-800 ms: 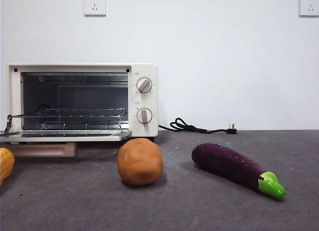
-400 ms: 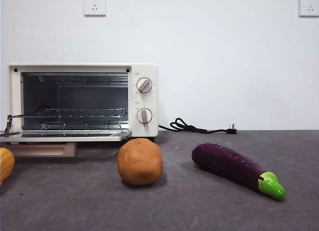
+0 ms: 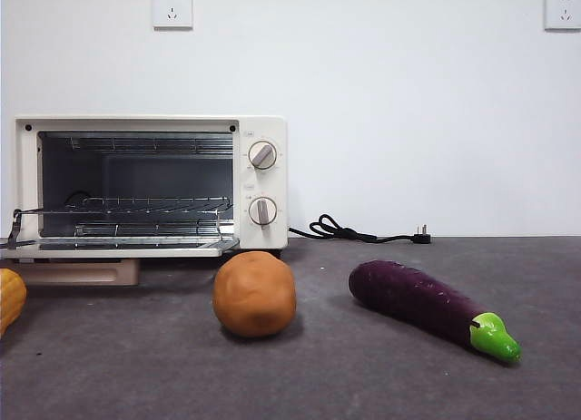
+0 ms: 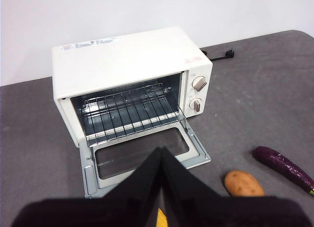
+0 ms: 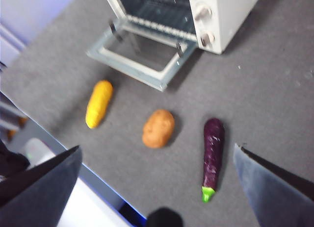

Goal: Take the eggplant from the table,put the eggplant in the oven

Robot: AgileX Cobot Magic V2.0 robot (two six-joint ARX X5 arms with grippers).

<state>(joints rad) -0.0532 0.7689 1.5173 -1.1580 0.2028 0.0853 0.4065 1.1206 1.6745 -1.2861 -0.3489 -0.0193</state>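
Note:
The dark purple eggplant (image 3: 418, 302) lies on the grey table (image 3: 363, 384) at the right, green stem cap toward the front right. It also shows as the eggplant (image 4: 284, 163) and the eggplant (image 5: 213, 151) in the wrist views. The cream oven (image 3: 265, 180) stands at the back left with its door folded down and the wire rack bare; the oven (image 4: 127, 50) is seen from above. My left gripper (image 4: 161, 153) hovers high in front of the oven door, shut and holding nothing. High over the table, my right gripper (image 5: 157, 147) is open wide, the eggplant below it.
An orange-brown ball (image 3: 254, 293) sits between oven and eggplant. A yellow corn-like item (image 3: 9, 297) lies at the left edge. A black power cord (image 3: 359, 231) trails behind the oven along the wall. The table's near edge (image 5: 93, 180) shows in the right wrist view.

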